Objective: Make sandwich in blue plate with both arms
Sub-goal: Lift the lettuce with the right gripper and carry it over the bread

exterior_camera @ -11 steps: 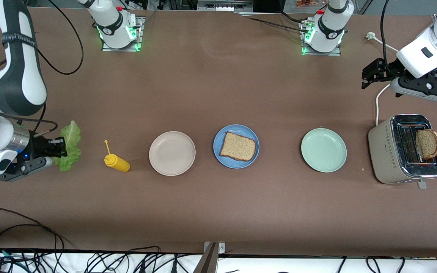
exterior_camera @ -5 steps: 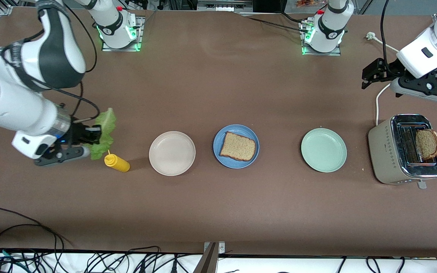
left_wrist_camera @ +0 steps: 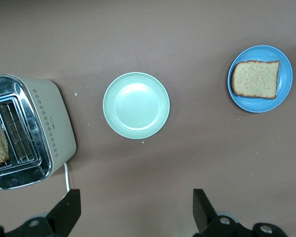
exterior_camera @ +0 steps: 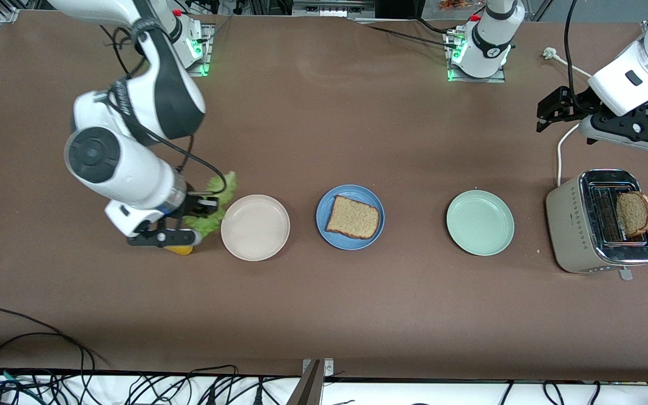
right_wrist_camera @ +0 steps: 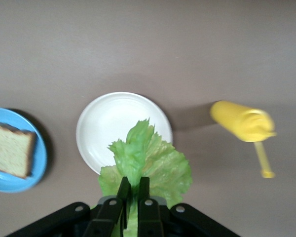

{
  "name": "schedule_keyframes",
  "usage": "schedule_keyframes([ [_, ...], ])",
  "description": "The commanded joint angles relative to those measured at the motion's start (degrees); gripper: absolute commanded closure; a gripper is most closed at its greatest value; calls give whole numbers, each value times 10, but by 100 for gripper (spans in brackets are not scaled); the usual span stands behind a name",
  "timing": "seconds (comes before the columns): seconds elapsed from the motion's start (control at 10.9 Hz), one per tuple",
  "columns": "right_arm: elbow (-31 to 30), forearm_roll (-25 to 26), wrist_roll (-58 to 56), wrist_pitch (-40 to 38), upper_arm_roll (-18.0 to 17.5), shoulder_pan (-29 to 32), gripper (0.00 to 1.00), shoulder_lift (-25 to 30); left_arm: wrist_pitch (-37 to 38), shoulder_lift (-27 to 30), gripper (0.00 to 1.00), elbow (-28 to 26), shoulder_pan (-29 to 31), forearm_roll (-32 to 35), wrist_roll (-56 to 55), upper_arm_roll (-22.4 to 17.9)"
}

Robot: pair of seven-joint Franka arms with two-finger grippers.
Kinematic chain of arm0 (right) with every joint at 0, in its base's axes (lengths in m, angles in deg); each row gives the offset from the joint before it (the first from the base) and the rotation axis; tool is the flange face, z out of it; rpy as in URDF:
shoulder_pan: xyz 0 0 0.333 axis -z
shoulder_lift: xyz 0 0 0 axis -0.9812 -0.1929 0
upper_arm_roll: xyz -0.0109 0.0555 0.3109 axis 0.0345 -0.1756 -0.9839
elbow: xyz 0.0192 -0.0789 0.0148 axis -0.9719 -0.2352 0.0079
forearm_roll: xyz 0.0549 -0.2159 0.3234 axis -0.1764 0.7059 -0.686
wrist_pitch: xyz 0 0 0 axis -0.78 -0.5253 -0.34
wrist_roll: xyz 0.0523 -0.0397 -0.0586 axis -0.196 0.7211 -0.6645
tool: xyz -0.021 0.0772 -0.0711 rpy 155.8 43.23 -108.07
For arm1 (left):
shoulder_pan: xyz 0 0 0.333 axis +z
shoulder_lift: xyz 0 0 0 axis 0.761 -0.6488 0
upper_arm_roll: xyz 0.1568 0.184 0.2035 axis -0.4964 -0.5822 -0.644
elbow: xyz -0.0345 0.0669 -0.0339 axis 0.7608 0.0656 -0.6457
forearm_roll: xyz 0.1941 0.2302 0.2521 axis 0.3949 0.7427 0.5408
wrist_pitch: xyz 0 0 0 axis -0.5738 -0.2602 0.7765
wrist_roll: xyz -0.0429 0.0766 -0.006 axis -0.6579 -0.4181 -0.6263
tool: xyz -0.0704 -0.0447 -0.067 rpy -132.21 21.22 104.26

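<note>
Carrying lettuce toward the beige plate

We see the right tool (exterior_camera: 203, 207) clamped tight on a lettuce leaf (exterior_camera: 216, 209), up in the air over the worktop (exterior_camera: 324, 304) beside the beige plate (exterior_camera: 255, 227), at the rim toward the right arm's end. In the right wrist view the leaf (right_wrist_camera: 145, 165) hangs from the closed fingers (right_wrist_camera: 123, 195) over the beige plate's edge. We take the blue plate (exterior_camera: 324, 225) as landmark: it sits mid worktop with one bread slice (exterior_camera: 352, 217) lying flat on it, nothing on top of the slice. Beige plate is just beside the blue plate toward the right arm's end; the yellow squeeze bottle (right_wrist_camera: 241, 122) stands upright further that way, mostly hidden under the right tool in the front view. Mint green plate (exterior_camera: 480, 222) is beside the blue plate toward the left arm's end, then the toaster (exterior_camera: 594, 225) with a second bread slice (exterior_camera: 634, 214) standing in a slot. Left tool (exterior_camera: 549, 109) waits with jaws wide open, holding nothing, up over the worktop near the toaster, well apart from the blue plate.
</note>
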Motion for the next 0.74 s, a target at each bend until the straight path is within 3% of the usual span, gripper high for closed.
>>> schedule_keyframes([
  [0.0, 113, -62, 125, -2, 52, -70, 100, -98, 9, -6, 0, 16, 1, 4, 0, 0],
  [0.46, 121, -66, 302, 15, 123, -178, 100, -151, 9, -6, 0, 16, 1, 4, 0, -1],
  [0.64, 161, -81, 408, 12, 148, -220, 100, -191, 9, -6, 0, 16, 1, 4, 1, -1],
])
